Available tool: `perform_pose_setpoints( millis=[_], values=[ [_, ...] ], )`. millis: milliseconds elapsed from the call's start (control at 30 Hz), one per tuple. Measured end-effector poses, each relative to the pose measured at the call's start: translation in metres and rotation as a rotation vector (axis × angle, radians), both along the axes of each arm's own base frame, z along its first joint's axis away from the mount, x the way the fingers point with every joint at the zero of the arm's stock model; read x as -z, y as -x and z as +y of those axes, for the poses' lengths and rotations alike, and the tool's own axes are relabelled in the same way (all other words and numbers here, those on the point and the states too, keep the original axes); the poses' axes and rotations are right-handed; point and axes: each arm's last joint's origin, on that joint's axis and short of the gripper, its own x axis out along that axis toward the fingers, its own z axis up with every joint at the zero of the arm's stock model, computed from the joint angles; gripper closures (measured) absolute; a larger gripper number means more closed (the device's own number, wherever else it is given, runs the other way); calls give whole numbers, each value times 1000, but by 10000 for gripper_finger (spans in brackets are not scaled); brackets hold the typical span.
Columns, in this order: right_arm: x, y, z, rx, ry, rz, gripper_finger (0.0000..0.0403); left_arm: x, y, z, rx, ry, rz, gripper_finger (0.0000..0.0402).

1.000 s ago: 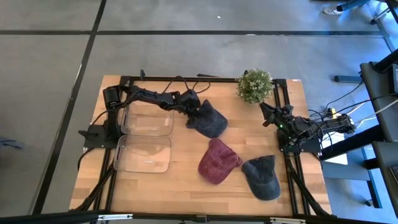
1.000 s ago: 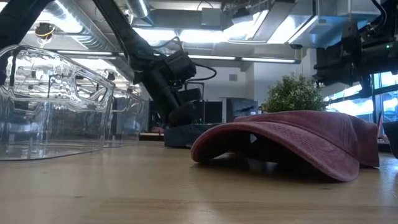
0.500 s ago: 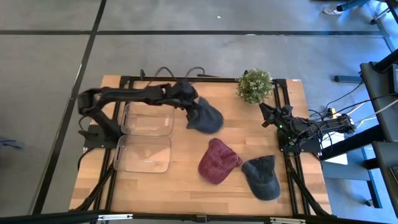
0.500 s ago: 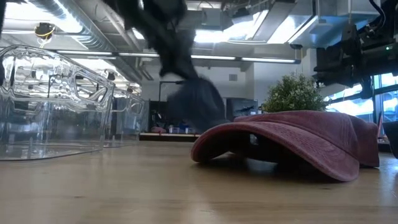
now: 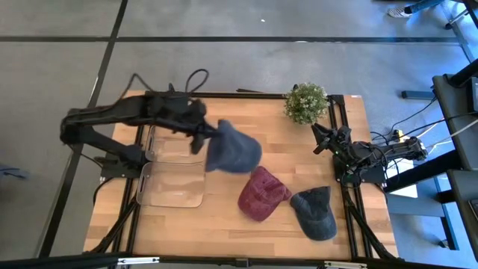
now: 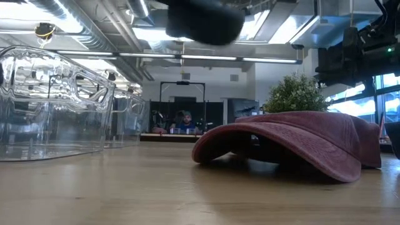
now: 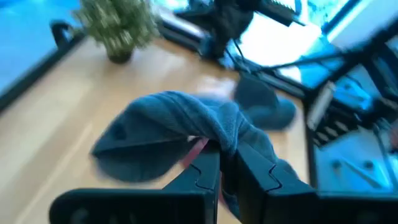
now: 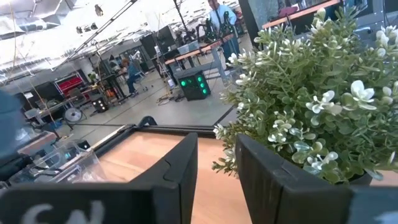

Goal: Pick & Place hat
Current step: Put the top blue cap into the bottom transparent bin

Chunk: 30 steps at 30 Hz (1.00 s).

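Observation:
My left gripper (image 5: 207,137) is shut on a blue-grey hat (image 5: 234,148) and carries it in the air, beside the far clear bin (image 5: 178,144). The low view shows that hat (image 6: 204,21) high above the table. The left wrist view shows it (image 7: 163,126) bunched ahead of my left gripper (image 7: 226,167). A red hat (image 5: 262,193) and a dark grey hat (image 5: 316,212) lie brim-down on the table. My right gripper (image 5: 321,139) waits at the table's right edge, open by a narrow gap (image 8: 216,163). My left gripper pinches a bunched fold of the blue-grey hat's cloth (image 7: 225,132) between its two fingers (image 7: 205,171). It comes at the hat from the table's left side. The hat is lifted clear of the table and droops beyond and below the fingers, slack.
Two clear bins stand at the table's left, the far one and a near one (image 5: 172,185). A small potted plant (image 5: 305,102) stands at the far right corner, close ahead of my right gripper (image 8: 311,106). Bare wood (image 5: 299,157) lies between the plant and the hats.
My left gripper has raised the blue-grey hat off the table's far middle and carried it toward the left and slightly nearer, toward the bins. The hat has gone from lying flat to hanging clear in the air. The right arm has kept still.

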Motion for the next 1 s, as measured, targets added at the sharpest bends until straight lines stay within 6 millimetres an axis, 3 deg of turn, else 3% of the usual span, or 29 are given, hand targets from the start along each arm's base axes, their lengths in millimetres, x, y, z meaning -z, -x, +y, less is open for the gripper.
perform_pose_setpoints(
  millis=[267, 500, 700, 1000],
  values=[
    [0, 0, 0, -10, -21, -25, 292, 4, 45, -39, -12, 85, 200, 380],
    [0, 0, 0, -18, -43, -51, 292, 1, 79, -75, -63, 165, 210, 380],
    [0, 0, 0, -20, -77, -90, 292, 12, 111, -92, -176, 166, 325, 380],
    [0, 0, 0, -21, -111, -127, 292, 47, 120, -111, -223, 171, 441, 380]
  ],
)
